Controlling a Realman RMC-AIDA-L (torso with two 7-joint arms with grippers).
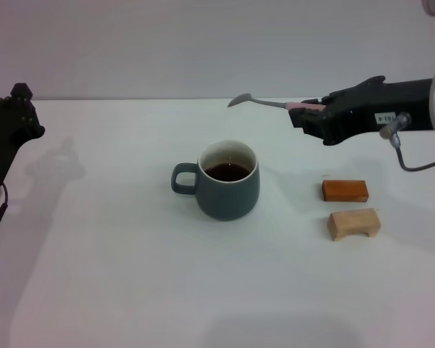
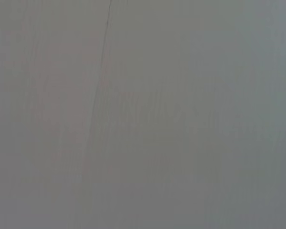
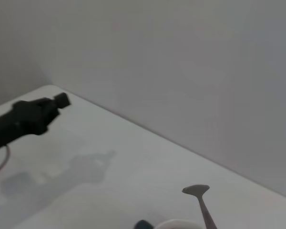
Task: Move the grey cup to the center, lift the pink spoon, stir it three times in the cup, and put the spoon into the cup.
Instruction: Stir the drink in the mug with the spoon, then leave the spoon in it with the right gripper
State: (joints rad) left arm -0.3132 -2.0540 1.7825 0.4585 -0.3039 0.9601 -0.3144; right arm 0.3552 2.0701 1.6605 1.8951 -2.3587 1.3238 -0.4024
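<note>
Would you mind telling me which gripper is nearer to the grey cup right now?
Right. The right gripper hangs above the table just beyond and to the right of the grey cup, holding the pink spoon. The left gripper sits far off at the table's left edge.

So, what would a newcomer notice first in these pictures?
First, the rounded blue-grey ceramic mug of dark liquid at the white table's centre. Then the slim pink-handled metal spoon, held in the air behind the mug by the right gripper. The left gripper waits at the table's left edge.
</note>
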